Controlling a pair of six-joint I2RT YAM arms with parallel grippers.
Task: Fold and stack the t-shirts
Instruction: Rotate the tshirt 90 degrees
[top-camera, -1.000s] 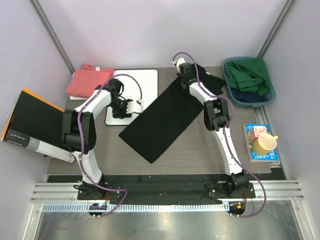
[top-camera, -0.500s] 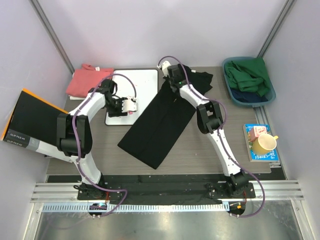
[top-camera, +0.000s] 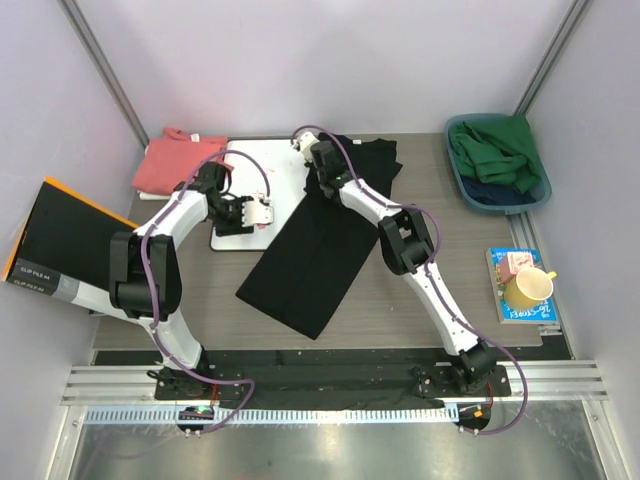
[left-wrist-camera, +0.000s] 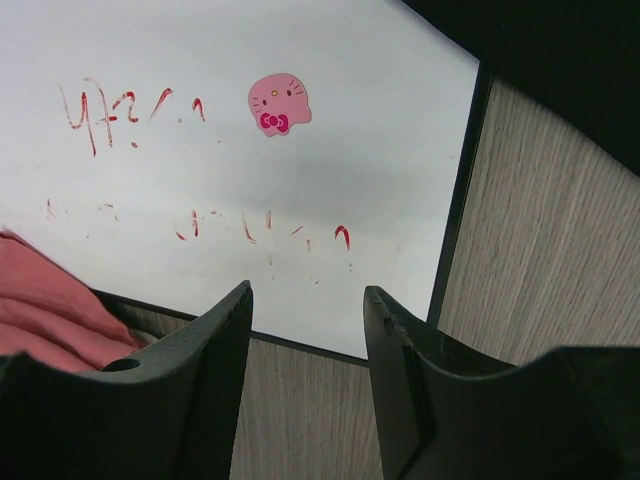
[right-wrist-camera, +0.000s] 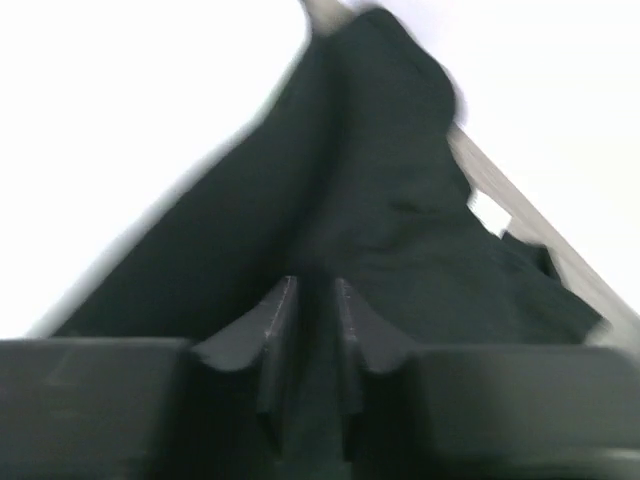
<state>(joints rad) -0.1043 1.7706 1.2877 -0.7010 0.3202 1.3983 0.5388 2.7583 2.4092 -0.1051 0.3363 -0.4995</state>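
Right gripper (right-wrist-camera: 312, 300) opening at the black t-shirt (top-camera: 305, 255); cloth runs away from it, long and flat across the bench (top-camera: 370, 310). Left gripper (left-wrist-camera: 305, 320) spread, over the white board (left-wrist-camera: 250, 180) edge. Salmon t-shirt (top-camera: 170, 160) lies off its left side.

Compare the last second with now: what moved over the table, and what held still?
The right pincer, now opening at the black t-shirt, swept left, dragging the shirt's far end toward the white board; the near end hardly shifted. The left pincer, open, edged slightly left over the board. The pink t-shirt, black box and basket stayed put.
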